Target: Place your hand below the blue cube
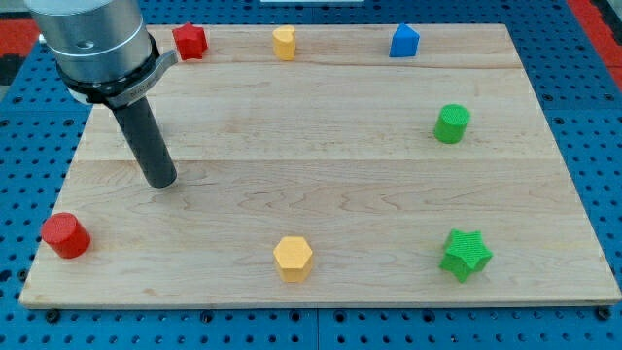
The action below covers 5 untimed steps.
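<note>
The blue cube (404, 42) sits near the top edge of the wooden board (330, 175), right of centre. My tip (160, 182) rests on the board at the view's left, far to the left of and below the blue cube. It touches no block. The nearest blocks to my tip are the red cylinder (65, 235) at the lower left and the red block (190, 41) at the top left.
A yellow block (284, 43) stands at the top centre. A green cylinder (451, 123) is at the right. A yellow hexagon (293, 258) is at the bottom centre and a green star (466, 254) at the bottom right. A blue pegboard surrounds the board.
</note>
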Available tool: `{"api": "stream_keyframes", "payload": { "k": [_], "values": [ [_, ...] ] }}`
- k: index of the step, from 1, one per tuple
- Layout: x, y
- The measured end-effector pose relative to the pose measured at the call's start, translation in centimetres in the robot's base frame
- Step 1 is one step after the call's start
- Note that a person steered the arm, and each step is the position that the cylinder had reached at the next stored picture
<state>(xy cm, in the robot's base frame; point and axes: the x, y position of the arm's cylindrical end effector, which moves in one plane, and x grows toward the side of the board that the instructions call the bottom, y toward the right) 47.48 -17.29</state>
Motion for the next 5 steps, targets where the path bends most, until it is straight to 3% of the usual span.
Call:
{"api": "stream_keyframes", "payload": {
  "k": [3, 4, 5],
  "values": [
    [0.3, 2.2],
    [-4.4, -1.0],
    [-1.6, -5.6]
  ]
}}
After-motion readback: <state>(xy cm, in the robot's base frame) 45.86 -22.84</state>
